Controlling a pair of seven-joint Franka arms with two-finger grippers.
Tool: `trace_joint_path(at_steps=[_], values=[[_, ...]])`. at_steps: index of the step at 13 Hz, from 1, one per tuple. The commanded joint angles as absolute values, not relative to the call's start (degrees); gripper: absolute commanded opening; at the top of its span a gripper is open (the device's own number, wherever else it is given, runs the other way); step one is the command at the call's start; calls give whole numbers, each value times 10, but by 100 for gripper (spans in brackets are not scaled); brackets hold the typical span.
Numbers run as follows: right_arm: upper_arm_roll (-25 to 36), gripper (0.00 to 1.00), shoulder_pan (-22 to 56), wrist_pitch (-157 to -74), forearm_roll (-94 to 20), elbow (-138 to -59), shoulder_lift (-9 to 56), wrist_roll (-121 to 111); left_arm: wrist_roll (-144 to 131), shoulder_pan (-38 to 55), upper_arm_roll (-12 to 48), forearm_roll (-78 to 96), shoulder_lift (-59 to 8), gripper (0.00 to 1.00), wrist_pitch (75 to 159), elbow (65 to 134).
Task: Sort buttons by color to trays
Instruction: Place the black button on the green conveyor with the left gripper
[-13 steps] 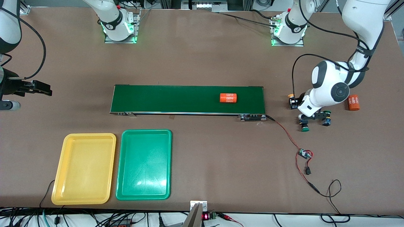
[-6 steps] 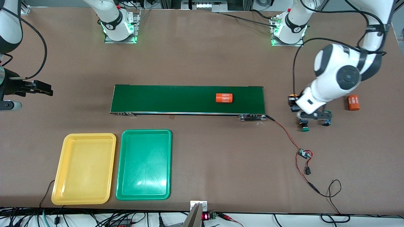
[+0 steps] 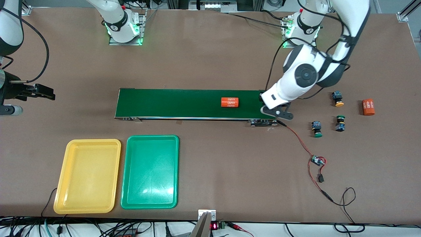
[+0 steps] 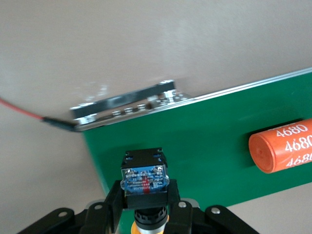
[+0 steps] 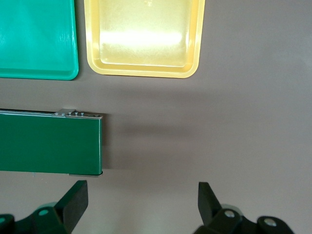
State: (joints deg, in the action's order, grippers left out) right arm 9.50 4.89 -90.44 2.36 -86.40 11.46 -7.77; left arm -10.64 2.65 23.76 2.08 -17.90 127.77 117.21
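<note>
My left gripper (image 3: 275, 112) hangs over the conveyor belt's end nearest the left arm, shut on a button (image 4: 145, 176) with a black-and-blue body and a yellow cap; the wrist view shows the fingers (image 4: 171, 197) pinching its body. On the table toward the left arm's end lie a yellow-capped button (image 3: 337, 99) and two green-capped buttons (image 3: 316, 128) (image 3: 340, 122). The yellow tray (image 3: 93, 142) and the green tray (image 3: 153, 137) sit side by side, nearer the front camera than the belt. My right gripper (image 3: 42, 92) waits open over bare table at the right arm's end.
The long dark green conveyor belt (image 3: 184, 103) carries an orange cylinder with white print (image 3: 229, 102). Another orange cylinder (image 3: 368, 107) lies past the loose buttons. A red wire with a small circuit board (image 3: 317, 161) trails from the belt's end toward the front camera.
My left gripper has lifted the yellow-capped button from beside the green ones and carried it to the belt's end. The cylinder on the belt has drifted toward the right arm's end.
</note>
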Motion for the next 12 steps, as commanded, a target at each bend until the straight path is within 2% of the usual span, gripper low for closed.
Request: trace_joint_path(at_steps=[1, 2, 3, 7, 12], values=[[95, 100, 47, -900, 22, -867, 110, -90, -100, 32, 235, 29, -207, 11, 1292, 1169], [95, 100, 47, -900, 23, -867, 110, -90, -100, 33, 235, 29, -208, 49, 1292, 1171], [95, 100, 47, -900, 23, -867, 110, -90, -94, 33, 235, 29, -205, 99, 1289, 1173], [95, 100, 45, -900, 22, -869, 110, -95, -95, 7, 221, 32, -139, 100, 1257, 1165], [96, 100, 40, -887, 16, -871, 110, -98, -85, -185, 212, 20, -151, 100, 1233, 1175]])
